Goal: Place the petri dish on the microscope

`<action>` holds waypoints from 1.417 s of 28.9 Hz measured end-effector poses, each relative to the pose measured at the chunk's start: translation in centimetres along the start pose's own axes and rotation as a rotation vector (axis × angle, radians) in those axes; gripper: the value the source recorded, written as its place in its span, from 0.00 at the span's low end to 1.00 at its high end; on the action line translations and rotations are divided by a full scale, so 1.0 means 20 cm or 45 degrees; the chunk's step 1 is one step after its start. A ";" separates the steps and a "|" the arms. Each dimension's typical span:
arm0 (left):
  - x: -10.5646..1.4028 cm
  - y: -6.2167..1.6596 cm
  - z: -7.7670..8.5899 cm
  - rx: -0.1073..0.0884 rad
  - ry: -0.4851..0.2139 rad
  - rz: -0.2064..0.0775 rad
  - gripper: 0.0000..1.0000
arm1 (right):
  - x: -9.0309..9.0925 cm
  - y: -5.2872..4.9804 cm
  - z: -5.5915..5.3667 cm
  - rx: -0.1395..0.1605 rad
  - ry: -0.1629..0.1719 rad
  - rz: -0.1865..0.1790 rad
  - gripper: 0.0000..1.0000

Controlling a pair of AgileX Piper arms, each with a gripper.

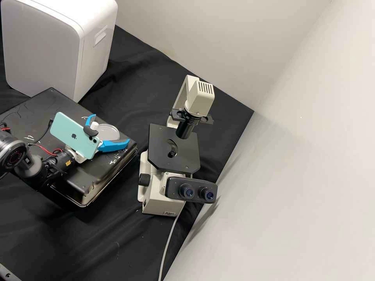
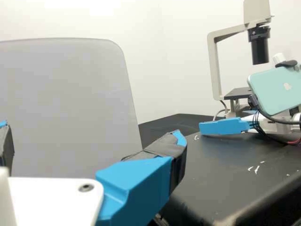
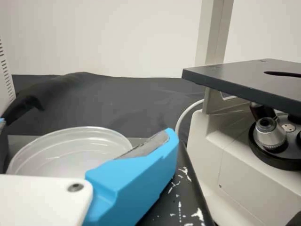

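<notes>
Surface [image 1: 97, 242]: black cloth across the lower left of the high view; it carries every item listed.
Left pincer [image 2: 91, 132]: fingers spread wide with nothing between them. It faces the white cabinet, and the black box lies at the right of its wrist view.
Right pincer [image 1: 111, 129]: left of centre in the high view, low over the black box. Its fingers are spread wide, one on each side of the petri dish, and no squeeze on the rim is evident.
Petri dish [image 1: 108, 132]: clear and round, lying flat on the box top between the right pincer's fingers.
Black box [image 1: 39, 113]: left of frame, its top scuffed with white marks, its right edge just beside the microscope base.
Microscope [image 1: 156, 195]: centre of frame, right of the box.
Stage [image 1: 160, 140]: a bare black plate with a slot under the lens tube; nothing rests on it.
White cabinet [image 1: 54, 43]: upper left, farthest back.
Progress: judged early. The approach is done and the dish is bracketed. Closing on the rim, lifting, carrying it right and setting it over the stage slot all remain.
</notes>
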 end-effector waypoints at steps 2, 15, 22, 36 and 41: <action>0.00 0.000 0.00 0.000 0.000 0.000 1.00 | 0.00 0.00 0.00 0.010 -0.004 0.000 0.00; 0.00 0.000 0.00 -0.002 0.004 0.001 1.00 | 0.00 0.02 0.01 0.029 -0.010 0.013 0.00; 0.00 0.000 0.00 -0.002 0.004 0.001 1.00 | 0.00 0.02 0.01 0.028 -0.005 0.013 0.00; 0.00 0.000 0.00 -0.002 0.004 0.001 1.00 | 0.00 0.03 0.01 0.036 -0.006 0.023 0.00; 0.00 0.001 -0.01 0.001 0.016 0.001 1.00 | -0.03 0.06 0.00 0.053 0.001 0.036 0.00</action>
